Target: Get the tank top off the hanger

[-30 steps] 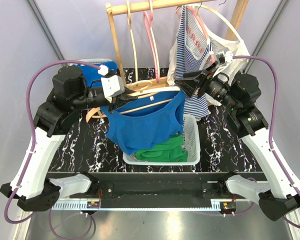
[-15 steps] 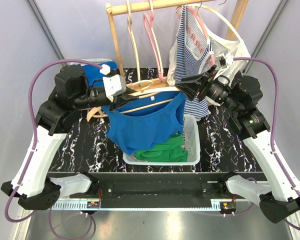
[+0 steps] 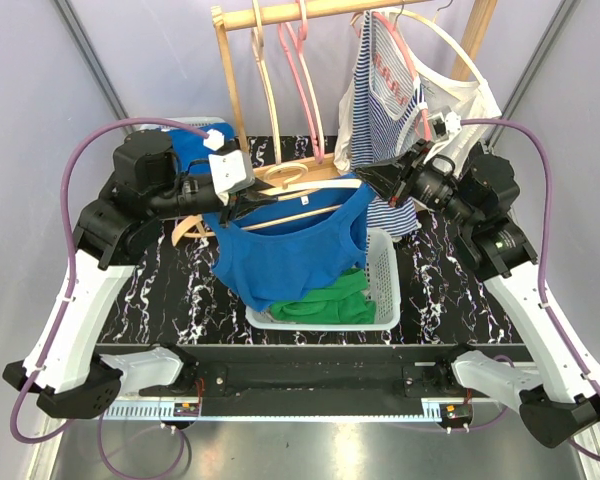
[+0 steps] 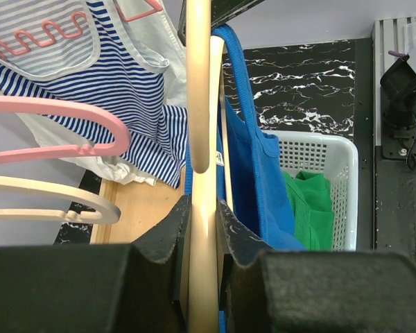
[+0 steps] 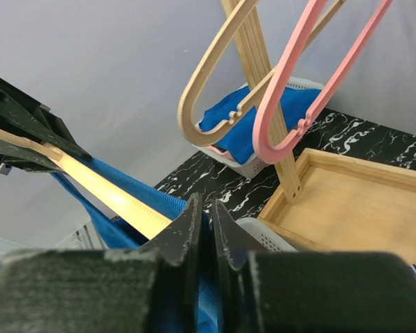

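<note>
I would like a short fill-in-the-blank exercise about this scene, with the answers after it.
The left hand grips a wooden ____. The right hand pinches the tank top, whose colour is ____. Below it, the white basket holds a ____ garment.
Answers: hanger, blue, green.

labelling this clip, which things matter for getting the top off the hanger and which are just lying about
In the job: blue tank top; wooden hanger; left fingers clamped on the hanger; right fingers closed on the tank top.
Lying about: white basket; green garment; striped top; pink hanger.
</note>
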`<state>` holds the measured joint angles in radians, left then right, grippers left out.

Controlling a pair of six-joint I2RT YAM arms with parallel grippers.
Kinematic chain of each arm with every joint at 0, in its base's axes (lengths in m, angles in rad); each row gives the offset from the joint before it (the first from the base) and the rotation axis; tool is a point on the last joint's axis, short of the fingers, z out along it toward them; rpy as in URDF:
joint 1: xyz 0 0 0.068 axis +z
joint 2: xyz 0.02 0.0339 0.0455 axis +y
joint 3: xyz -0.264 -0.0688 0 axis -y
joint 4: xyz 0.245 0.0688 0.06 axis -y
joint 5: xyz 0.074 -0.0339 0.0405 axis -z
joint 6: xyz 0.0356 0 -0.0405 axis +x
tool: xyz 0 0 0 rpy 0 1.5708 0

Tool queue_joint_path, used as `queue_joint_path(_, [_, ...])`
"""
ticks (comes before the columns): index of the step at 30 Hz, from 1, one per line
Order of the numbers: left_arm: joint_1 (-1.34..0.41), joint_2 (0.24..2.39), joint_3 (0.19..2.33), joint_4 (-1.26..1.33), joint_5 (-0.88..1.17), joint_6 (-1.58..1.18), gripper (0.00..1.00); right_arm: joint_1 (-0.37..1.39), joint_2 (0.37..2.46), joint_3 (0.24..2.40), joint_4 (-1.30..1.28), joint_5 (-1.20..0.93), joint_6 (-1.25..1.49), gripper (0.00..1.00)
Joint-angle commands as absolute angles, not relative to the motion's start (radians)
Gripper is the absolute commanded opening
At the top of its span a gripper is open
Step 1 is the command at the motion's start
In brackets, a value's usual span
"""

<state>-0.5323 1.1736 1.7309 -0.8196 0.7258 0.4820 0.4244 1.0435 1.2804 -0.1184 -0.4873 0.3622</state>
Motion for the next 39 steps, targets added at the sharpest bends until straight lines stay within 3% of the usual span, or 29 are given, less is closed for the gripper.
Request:
queue_joint_path(1, [-0.537,1.157,1.786,-0.723,0.749,0.494,0.06,0.423,1.019,1.293,-0.15,-0.451,0.338,0.09])
queue_joint_path(12, [-0.538,1.128,1.772,-0.739,0.745,0.506,0.06,0.425,0.977,1.281,-0.27,-0.258,0.23,0.02])
queue_joint_path(25, [-0.537,1.115,1.763,-0.753,0.75,0.525,0.05,0.422,0.899,1.146,-0.393,0.219,0.213,0.0])
queue_joint_path(31, [-0.537,1.115,1.764,-0.758,0.752,0.523,0.05,0.422,0.83,1.072,-0.429,0.235,0.265,0.0])
queue_joint_path(39, [-0.538,1.137,1.79,-0.756,0.776,0.5,0.06,0.422,0.766,0.968,-0.416,0.086,0.334,0.02])
